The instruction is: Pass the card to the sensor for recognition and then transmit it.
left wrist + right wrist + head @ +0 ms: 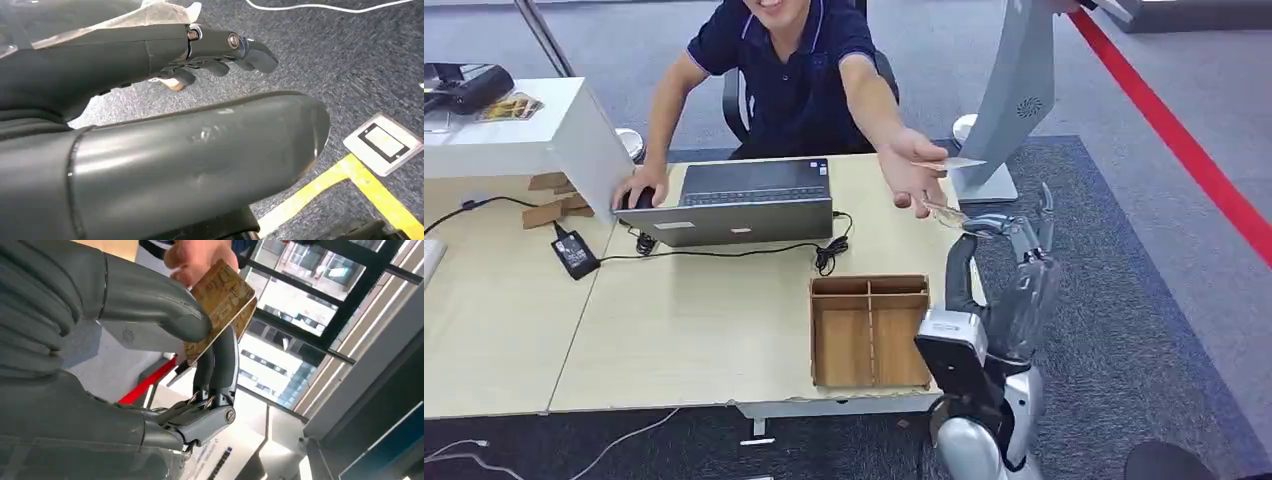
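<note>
Right hand (200,365), raised beyond the bench (674,330) edge, pinches the gold card (222,307) between thumb and fingers (225,365). A seated person's hand (914,175) reaches across and touches the card's far edge, beside the grey sensor stand (1014,100). Left hand (215,50) hangs above the carpet, fingers open and holding nothing. A wooden divided box (869,330) and a laptop (744,200) rest on the bench.
</note>
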Controlling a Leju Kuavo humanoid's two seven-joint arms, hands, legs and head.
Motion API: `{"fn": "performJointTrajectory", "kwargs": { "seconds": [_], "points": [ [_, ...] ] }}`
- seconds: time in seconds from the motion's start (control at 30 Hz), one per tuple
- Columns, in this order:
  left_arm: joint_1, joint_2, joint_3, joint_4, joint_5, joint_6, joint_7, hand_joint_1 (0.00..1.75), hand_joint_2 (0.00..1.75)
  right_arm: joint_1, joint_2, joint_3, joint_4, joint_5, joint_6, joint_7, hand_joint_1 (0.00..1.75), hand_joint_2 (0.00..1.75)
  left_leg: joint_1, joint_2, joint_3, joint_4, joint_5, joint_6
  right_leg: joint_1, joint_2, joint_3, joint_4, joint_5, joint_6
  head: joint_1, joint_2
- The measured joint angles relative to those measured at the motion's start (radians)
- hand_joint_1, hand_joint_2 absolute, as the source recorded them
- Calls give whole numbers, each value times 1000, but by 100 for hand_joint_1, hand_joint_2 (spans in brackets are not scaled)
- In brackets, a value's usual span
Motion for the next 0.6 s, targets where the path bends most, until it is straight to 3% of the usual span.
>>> {"fn": "performJointTrajectory", "kwargs": {
  "seconds": [0.5, 0.53, 0.57, 0.6],
  "points": [
    [-5, -3, -16, 0, -14, -18, -6, 0, 0, -78, 31, 40, 219, -61, 0, -34, 175, 175, 0, 0, 0, 0, 0, 0, 0, 0, 0, 0, 0, 0, 0, 0],
    [-5, -3, -16, 0, -13, -19, -7, 0, 0, -80, 33, 40, 235, -60, 0, -37, 26, 175, 0, 0, 0, 0, 0, 0, 0, 0, 0, 0, 0, 0, 0, 0],
    [-5, -4, -17, 0, -11, -19, -8, 0, 0, -83, 35, 40, 251, -60, 0, -40, 0, 175, 0, 0, 0, 0, 0, 0, 0, 0, 0, 0, 0, 0, 0, 0],
    [-5, -4, -18, 0, -11, -19, -8, 0, 0, -85, 39, 40, 269, -59, 0, -44, 0, 175, 0, 0, 0, 0, 0, 0, 0, 0, 0, 0, 0, 0, 0, 0]
  ]
}}
